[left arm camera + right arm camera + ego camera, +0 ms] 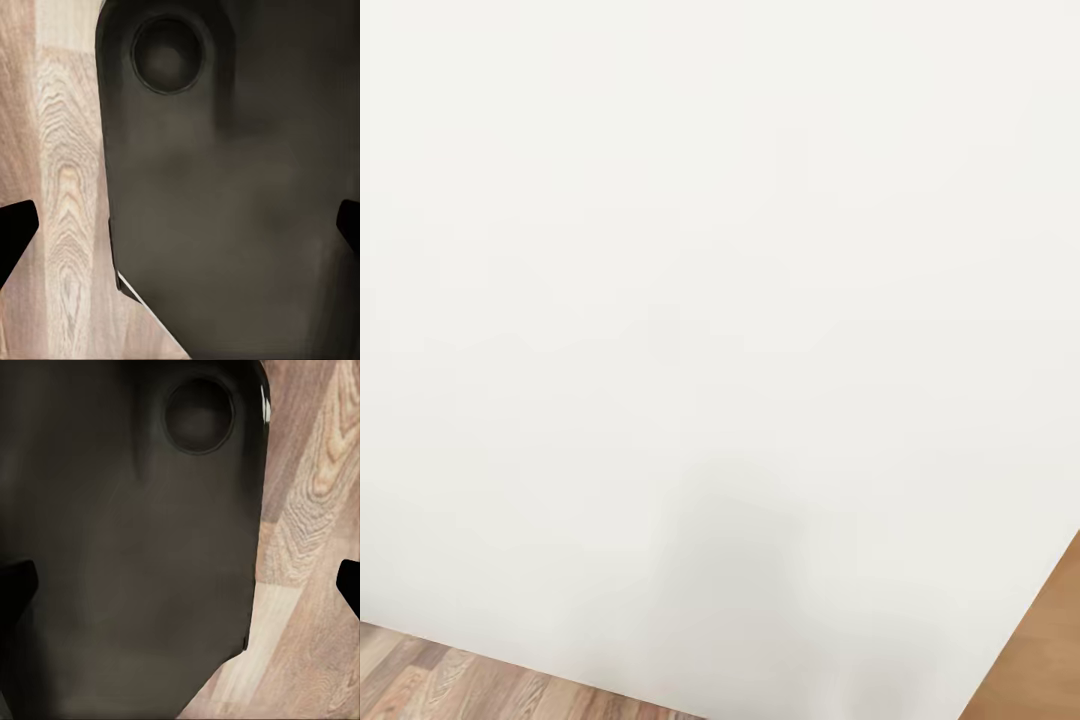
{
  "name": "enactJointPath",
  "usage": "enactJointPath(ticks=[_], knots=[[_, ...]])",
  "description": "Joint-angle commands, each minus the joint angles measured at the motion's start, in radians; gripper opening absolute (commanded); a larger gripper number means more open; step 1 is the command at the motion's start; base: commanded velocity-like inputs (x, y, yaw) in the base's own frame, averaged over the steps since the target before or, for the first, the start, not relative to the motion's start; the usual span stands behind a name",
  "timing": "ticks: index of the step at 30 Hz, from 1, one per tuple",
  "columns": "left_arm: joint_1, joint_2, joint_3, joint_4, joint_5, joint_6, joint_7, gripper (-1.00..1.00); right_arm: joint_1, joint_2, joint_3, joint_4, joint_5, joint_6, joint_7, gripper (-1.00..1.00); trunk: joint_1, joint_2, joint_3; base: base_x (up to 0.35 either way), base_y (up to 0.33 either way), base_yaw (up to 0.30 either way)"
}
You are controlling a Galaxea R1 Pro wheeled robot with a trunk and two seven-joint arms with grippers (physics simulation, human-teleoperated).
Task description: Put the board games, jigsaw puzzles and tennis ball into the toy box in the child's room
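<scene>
Both my grippers, left [180, 225] and right [180, 585], hang fingers apart over my dark base [225, 210], holding nothing. Ahead, white wall [710, 250]; plank floor [450, 685] at seven o'clock.

The plain white wall [710, 300] runs off the top and both sides of the head view. The brown wood-plank floor [450, 680] is just a small strip, cut by the bottom edge. An orange-brown wooden patch [1050, 640] in the corner is cut off too; what it is cannot be told.

In the left wrist view, a big blurry dark grey robot part [225, 210] hides much of the floor. The black fingertips [15, 229] of the left gripper are cut by the side edges.

The right wrist view has the same blurry dark part [127, 570], and its black fingertips [349, 581] are cut off too.
</scene>
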Motion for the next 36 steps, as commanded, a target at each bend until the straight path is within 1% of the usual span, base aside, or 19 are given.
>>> enactJointPath(ticks=[1,2,8,11,15,17,22,27,36], knots=[[0.000,0.000,0.000,0.000,0.000,0.000,0.000,1.00,0.000,0.000,0.000,0.000,0.000,0.000,0.000,1.00,0.000,0.000,0.000,0.000,0.000,0.000],[-0.002,-0.005,-0.001,-0.002,0.000,0.002,-0.002,1.00,-0.002,-0.003,0.001,0.000,0.001,-0.001,-0.001,1.00,0.000,0.000,0.000,0.000,0.000,0.000],[-0.002,-0.005,-0.001,-0.002,0.000,0.001,-0.002,1.00,-0.002,-0.002,0.001,0.000,0.001,-0.001,-0.001,1.00,0.000,0.000,0.000,0.000,0.000,0.000],[-0.002,-0.013,-0.001,-0.002,0.000,-0.003,-0.002,1.00,-0.002,0.015,0.001,-0.002,0.001,-0.004,-0.001,1.00,0.000,0.000,0.000,0.000,0.000,0.000],[-0.002,-0.012,0.001,-0.002,0.000,-0.013,-0.002,1.00,-0.002,0.037,0.000,-0.004,0.000,-0.014,-0.001,1.00,0.000,0.000,0.000,0.000,0.000,0.000],[-0.002,-0.009,0.000,-0.002,0.000,-0.023,-0.001,1.00,-0.002,0.043,-0.002,-0.004,-0.003,-0.024,-0.002,1.00,0.000,0.000,0.000,0.000,0.000,0.000],[-0.002,-0.008,-0.001,-0.002,0.000,-0.051,-0.001,1.00,-0.002,0.044,-0.004,-0.005,-0.005,-0.050,-0.002,1.00,0.000,0.000,0.000,0.000,0.000,0.000],[-0.002,-0.009,-0.001,-0.002,0.000,-0.078,-0.001,1.00,-0.002,0.042,-0.005,-0.005,-0.008,-0.056,-0.002,1.00,0.000,0.000,0.000,0.000,0.000,0.000],[-0.002,-0.009,0.001,-0.002,0.000,-0.091,-0.001,1.00,-0.002,0.039,-0.005,-0.005,-0.011,-0.073,-0.002,1.00,0.000,0.000,0.000,0.000,0.000,0.000]])
